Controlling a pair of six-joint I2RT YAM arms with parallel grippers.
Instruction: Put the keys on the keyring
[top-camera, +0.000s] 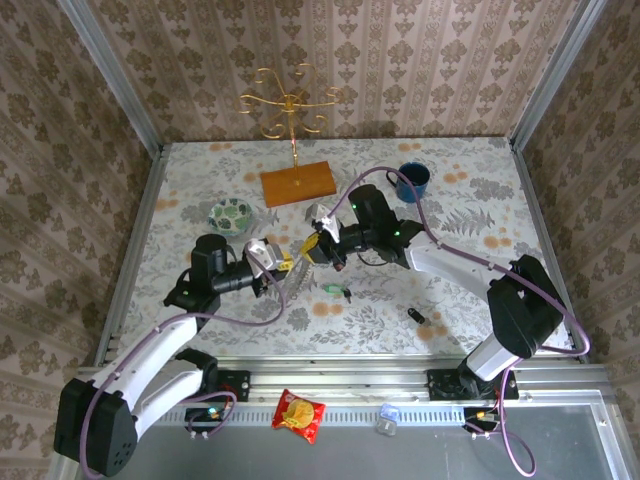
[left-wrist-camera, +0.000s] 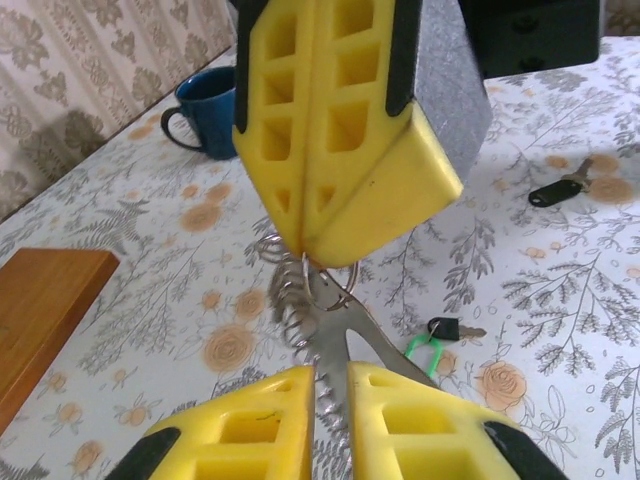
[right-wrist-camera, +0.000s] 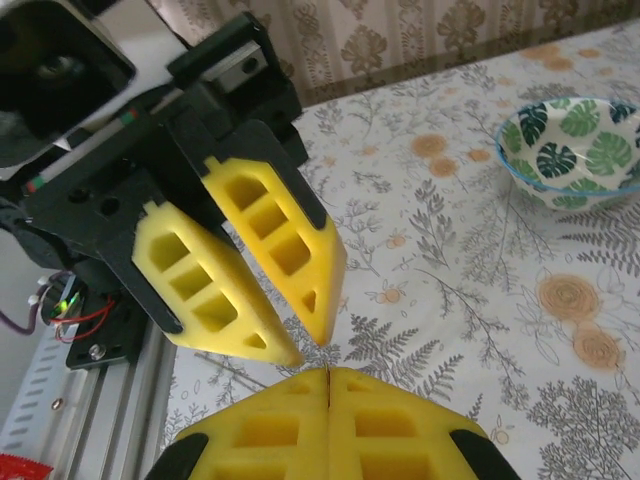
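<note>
Jaws of the left gripper (left-wrist-camera: 330, 372), bottom centre, stand slightly open near the keyring (left-wrist-camera: 335, 330); the right gripper (left-wrist-camera: 305, 245) above pinches its loop shut. Beyond, green key (left-wrist-camera: 432, 340) lies right of centre and black key (left-wrist-camera: 555, 190) upper right, both unthreaded. Next, one arm likely must fetch a key.

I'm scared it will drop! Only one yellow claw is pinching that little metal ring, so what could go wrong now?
1. The keyring is thin wire, pinched by the right gripper above only. If it gets knocked, it might slip out or bend.
2. Only the right gripper is busy, and the green key and the black key lie on the table. Letting go to fetch one could drop the ring.
</note>
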